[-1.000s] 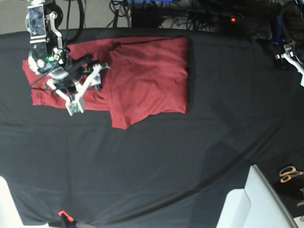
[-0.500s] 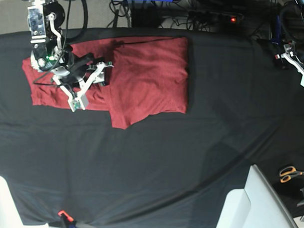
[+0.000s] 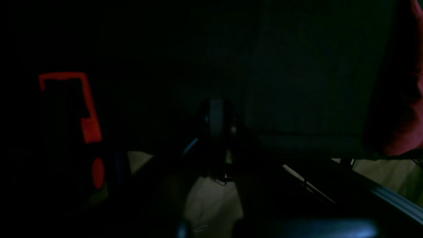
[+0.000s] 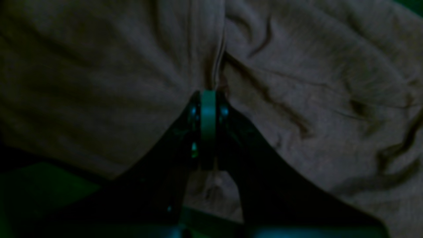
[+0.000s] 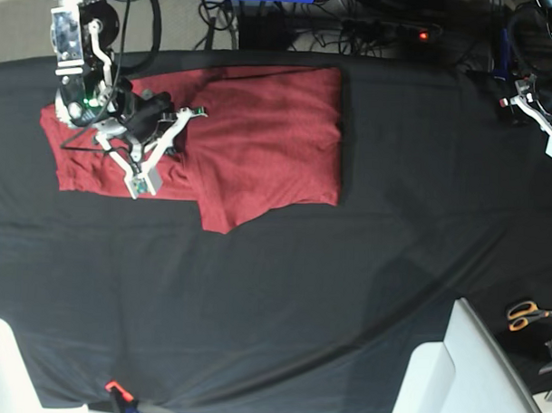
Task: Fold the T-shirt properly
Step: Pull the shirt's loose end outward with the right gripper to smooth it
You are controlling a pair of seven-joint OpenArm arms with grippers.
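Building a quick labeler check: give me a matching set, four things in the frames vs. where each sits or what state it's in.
Things:
1. T-shirt
2. right gripper
3. left gripper
4. scissors

Places or states:
A. parked shut at the table's far edge, off the cloth
B. orange handles, near the table's edge, away from the shirt
C. red, partly folded, lying on the black table cover
D. pinched shut on a fold of red fabric

Pairs: 1-C, 2-D, 3-A, 4-B

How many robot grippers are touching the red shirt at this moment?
1. The right gripper is shut on a pinch of the T-shirt; the left gripper sits apart, at the table's far edge.
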